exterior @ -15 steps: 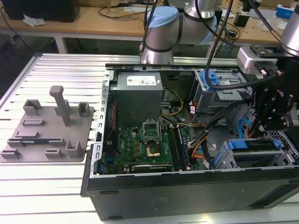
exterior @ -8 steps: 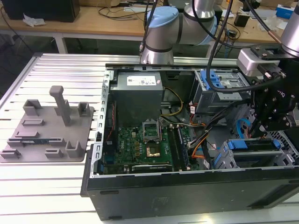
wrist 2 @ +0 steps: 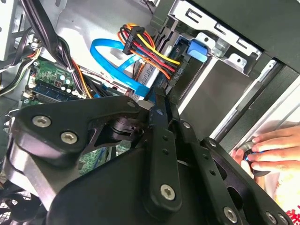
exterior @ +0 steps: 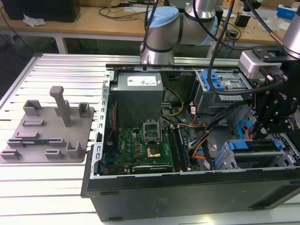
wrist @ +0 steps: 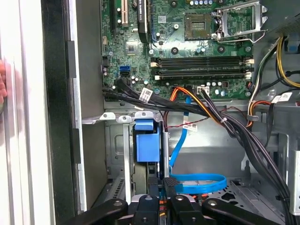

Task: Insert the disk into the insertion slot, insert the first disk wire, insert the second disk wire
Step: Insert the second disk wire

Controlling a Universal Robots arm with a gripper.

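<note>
Disk (exterior: 253,146), blue-framed, sits seated in the insertion slot (exterior: 286,159) at the open computer case's (exterior: 187,192) front corner. Gripper (wrist 2: 161,105) hangs just above its rear edge, fingers nearly closed on a black connector; multicoloured power lead (wrist 2: 150,51) and blue data cable (wrist: 197,183) lie alongside, presumably for plugging. A hand (wrist 2: 274,147) rests outside the case.

Bright overhead light glares off the slatted aluminium table (exterior: 51,187) beside me; the computer case (exterior: 187,194) interior sits dimmer, and my second wrist view's foreground blurs.
</note>
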